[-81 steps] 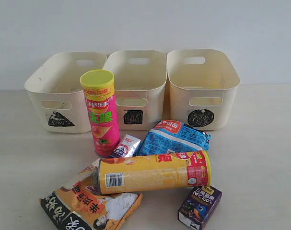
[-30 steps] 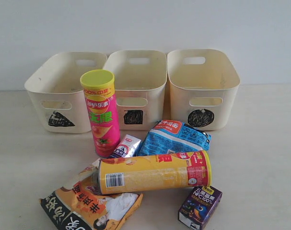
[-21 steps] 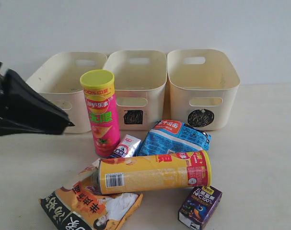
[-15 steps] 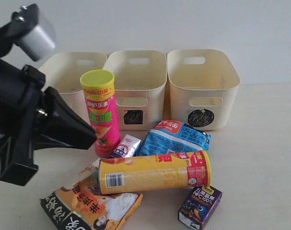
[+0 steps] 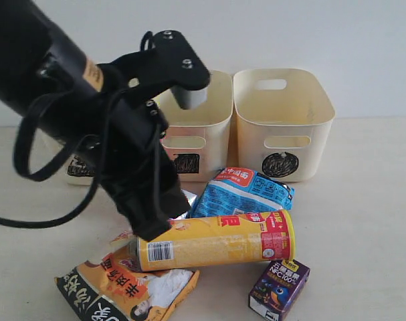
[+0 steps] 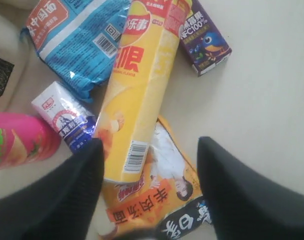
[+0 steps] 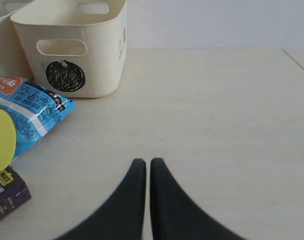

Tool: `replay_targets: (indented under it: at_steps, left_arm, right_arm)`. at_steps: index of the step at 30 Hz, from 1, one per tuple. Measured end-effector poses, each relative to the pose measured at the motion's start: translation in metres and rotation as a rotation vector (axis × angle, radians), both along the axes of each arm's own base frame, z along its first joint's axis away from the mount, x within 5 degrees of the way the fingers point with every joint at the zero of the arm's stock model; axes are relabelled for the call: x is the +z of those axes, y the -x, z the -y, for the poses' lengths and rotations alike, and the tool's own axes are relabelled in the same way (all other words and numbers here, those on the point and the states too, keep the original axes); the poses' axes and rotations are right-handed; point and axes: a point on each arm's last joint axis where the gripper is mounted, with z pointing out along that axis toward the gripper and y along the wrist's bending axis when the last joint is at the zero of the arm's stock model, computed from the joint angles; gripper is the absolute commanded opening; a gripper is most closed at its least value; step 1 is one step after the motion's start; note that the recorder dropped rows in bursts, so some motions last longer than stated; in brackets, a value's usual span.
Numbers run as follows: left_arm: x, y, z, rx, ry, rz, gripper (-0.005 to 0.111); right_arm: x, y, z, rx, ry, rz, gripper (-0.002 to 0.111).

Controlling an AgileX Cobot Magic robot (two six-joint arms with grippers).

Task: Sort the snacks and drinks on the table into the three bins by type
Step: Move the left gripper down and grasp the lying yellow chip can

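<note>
Jaws on the left gripper [image 6: 149, 150] are standing apart, hanging over the barcode end of the yellow tube [image 6: 141, 85]; whether they are touching it I cannot tell. The right gripper [image 7: 144, 162] is hovering pinched together over bare table [image 7: 217, 125], gripping nothing. Sorting is only starting, by my reading: nothing is showing inside the circle bin [image 5: 283, 127] or the square bin [image 5: 189, 144]. Next, the left gripper is probably needing to drop until it is straddling the tube's width, then close. The tube is lying on its side, its barcode end resting on the bag [image 6: 157, 200], its red-banded end near the purple carton [image 6: 207, 35], with the blue packet [image 6: 76, 40] just beside. Being round and propped, it is likely to roll.
</note>
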Motion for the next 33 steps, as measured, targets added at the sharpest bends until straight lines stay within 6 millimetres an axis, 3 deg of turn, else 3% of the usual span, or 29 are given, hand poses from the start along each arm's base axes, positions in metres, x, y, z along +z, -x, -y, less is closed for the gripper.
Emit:
replay_targets:
  at_steps: [4,13,24,33]
  left_arm:
    - [0.001,-0.006,0.023,-0.015,-0.050,-0.028,0.073]
    - [-0.016,-0.029,0.066,-0.069,-0.188,-0.017,0.081]
    - [-0.073,-0.051,0.093,-0.204,-0.291,-0.013,0.081]
    - [-0.102,-0.059,0.103,-0.267,-0.311,0.000,0.081]
  right_arm:
    - [0.000,0.000,0.000,0.000,0.000,0.000,0.001]
    - [0.000,0.000,0.000,0.000,0.000,0.000,0.001]
    - [0.000,0.000,0.000,0.000,0.000,0.000,0.001]
    - [0.000,0.000,0.000,0.000,0.000,0.000,0.001]
